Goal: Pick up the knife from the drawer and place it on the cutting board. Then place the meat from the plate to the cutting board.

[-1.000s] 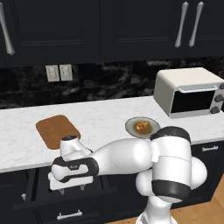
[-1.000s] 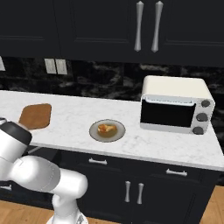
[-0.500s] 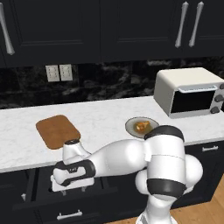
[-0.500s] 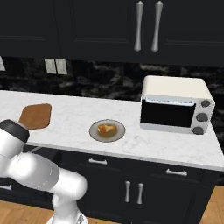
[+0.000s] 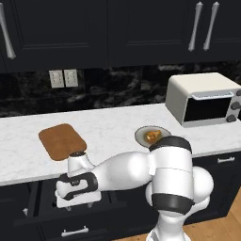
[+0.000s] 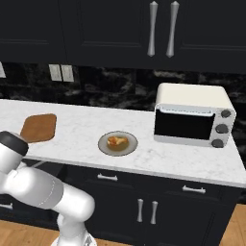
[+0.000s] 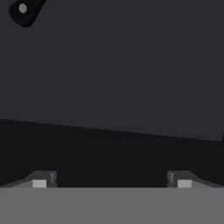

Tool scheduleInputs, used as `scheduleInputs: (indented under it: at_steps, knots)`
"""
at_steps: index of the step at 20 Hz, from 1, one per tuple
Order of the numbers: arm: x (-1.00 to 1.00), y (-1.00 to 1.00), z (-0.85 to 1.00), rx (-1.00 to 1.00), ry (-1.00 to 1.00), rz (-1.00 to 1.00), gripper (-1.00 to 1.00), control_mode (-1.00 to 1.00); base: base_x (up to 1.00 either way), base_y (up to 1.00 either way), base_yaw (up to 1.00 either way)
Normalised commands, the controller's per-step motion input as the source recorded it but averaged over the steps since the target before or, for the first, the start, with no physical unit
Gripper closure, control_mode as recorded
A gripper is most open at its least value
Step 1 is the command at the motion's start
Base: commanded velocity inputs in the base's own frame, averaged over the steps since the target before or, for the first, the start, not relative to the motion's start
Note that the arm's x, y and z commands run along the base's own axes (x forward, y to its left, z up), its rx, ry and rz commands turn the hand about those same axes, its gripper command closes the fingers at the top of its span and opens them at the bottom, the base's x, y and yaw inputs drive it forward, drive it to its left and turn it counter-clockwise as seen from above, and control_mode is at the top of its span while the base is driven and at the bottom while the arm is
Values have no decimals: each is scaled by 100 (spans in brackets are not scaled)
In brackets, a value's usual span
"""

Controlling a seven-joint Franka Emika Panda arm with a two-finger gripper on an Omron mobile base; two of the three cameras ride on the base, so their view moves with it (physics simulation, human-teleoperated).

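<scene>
End effector has sunk lower over the last second, into the open drawer, with its jaws spread wide and nothing between them. That puts the knife pickup close, though no grasp has begun. The hand view gives what the base views cannot: the dark drawer floor and, at the top left corner, a black rounded end with a silver dot, probably the knife handle, well off centre. Farther back on the counter, the cutting board lies bare. The right base view shows the meat on the plate unobstructed.
</scene>
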Motion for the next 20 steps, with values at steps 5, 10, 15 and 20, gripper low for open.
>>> scheduleInputs:
  at_steps: [5, 10, 15, 20]
  knots:
    - [-8, 0, -12, -1, 18, 0, -100, -100, 0, 0, 0]
    - [-21, 0, -9, -1, 19, 0, -100, -100, 0, 0, 0]
    - [-52, 0, -6, 0, 6, 0, -100, -100, 0, 0, 0]
    - [-80, 0, 0, 0, 6, 0, -100, -100, 0, 0, 0]
